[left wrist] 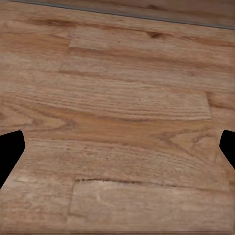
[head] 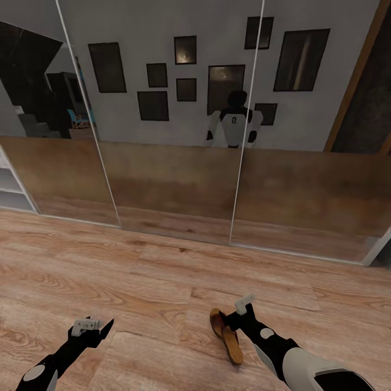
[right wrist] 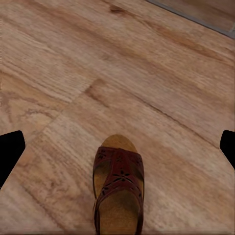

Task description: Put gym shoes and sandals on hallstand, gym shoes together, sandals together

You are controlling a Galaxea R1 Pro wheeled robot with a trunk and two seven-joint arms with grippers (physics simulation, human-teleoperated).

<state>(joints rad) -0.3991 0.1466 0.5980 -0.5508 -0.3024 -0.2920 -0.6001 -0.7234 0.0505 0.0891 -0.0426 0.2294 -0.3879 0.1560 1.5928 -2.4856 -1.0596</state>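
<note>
A brown sandal (head: 227, 335) with a tan footbed lies flat on the wood-plank corridor floor (head: 163, 282). In the right wrist view the sandal (right wrist: 118, 196) shows a dark red-brown cut-out strap, toe pointing away from the camera. My right gripper (head: 234, 321) hovers just above it at its right side, open, fingers (right wrist: 10, 152) spread wide with nothing between them. My left gripper (head: 98, 328) hangs open over bare planks (left wrist: 117, 122), well left of the sandal. The gym shoes are out of view.
A mirrored sliding wardrobe (head: 174, 163) runs across the whole far side, reflecting the robot and framed pictures. Light-grey shelves (head: 11, 187) stand at the far left edge. A white door frame (head: 380, 247) meets the floor at the right.
</note>
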